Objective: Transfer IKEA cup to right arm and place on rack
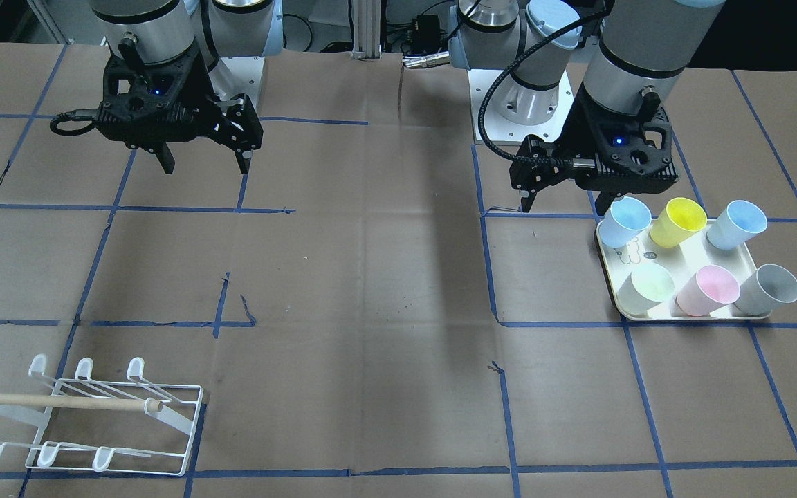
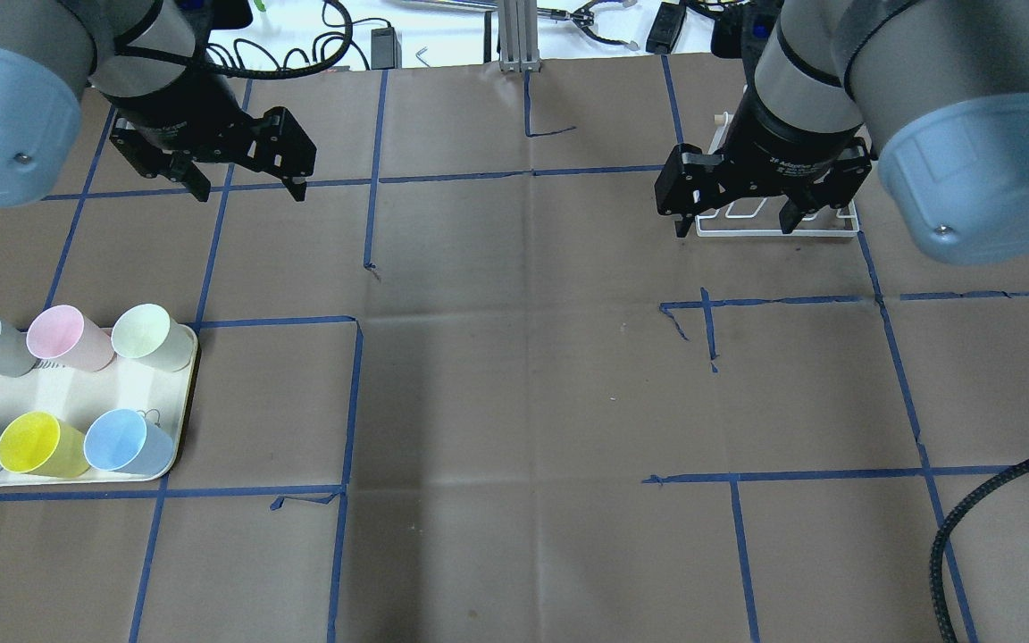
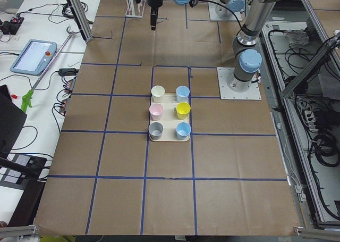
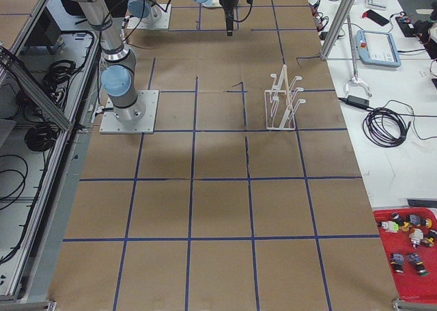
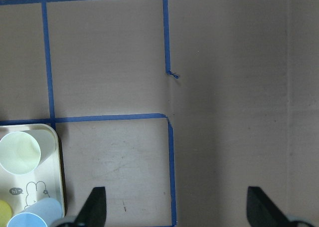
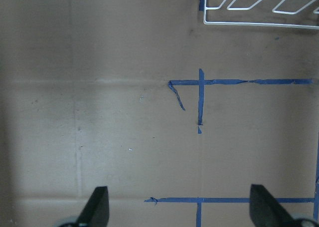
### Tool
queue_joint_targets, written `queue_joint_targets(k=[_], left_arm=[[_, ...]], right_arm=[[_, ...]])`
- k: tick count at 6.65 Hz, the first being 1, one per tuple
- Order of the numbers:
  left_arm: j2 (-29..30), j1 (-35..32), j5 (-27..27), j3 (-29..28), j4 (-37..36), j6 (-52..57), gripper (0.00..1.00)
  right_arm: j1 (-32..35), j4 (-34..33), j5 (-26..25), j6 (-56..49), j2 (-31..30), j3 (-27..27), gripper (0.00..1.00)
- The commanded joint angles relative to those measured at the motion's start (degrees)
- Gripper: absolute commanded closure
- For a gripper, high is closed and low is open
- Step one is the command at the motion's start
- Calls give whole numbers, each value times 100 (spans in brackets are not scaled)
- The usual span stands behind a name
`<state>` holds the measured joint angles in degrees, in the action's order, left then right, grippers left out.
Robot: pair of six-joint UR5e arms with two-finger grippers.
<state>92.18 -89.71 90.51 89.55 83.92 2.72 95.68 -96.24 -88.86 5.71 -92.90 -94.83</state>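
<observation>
Across the brown-papered worktop [image 1: 371,277] in the front-facing view, a cream tray [image 1: 689,317] sits at 3 o'clock. It carries six IKEA cups [image 1: 710,289] upright in two rows: pale blue, yellow and blue above, green, pink and grey below. The left hand [image 1: 568,197] hangs at 2 o'clock by the tray's far edge, released and holding nothing. The right hand [image 1: 205,164] hangs at 10 o'clock, likewise released. The rack [image 1: 104,415] stands at 8 o'clock with a wooden dowel [image 1: 59,401] across it.

Overhead, the tray lies at 8 o'clock and the left hand at 10. The right hand is at 2, overlapping the rack.

From the left, the tray sits mid-worktop and the rack at 12 o'clock. From the right, the rack stands at 1 o'clock.

In the left wrist view, spread fingertips [image 5: 97,207] frame paper, with the green cup [image 5: 20,152] on the tray's corner at 8 o'clock. In the right wrist view the fingertips are spread and the rack's edge shows at 1 o'clock.
</observation>
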Motion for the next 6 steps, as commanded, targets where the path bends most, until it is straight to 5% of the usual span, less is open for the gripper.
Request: queue_joint_targets(k=[1, 6], left_arm=[[-24, 41, -7, 132, -24, 17, 0], [-181, 1979, -24, 535, -60, 2069, 0]], right_arm=[[-6, 0, 9, 0, 0, 0, 0], [-6, -9, 9, 0, 0, 0, 0]])
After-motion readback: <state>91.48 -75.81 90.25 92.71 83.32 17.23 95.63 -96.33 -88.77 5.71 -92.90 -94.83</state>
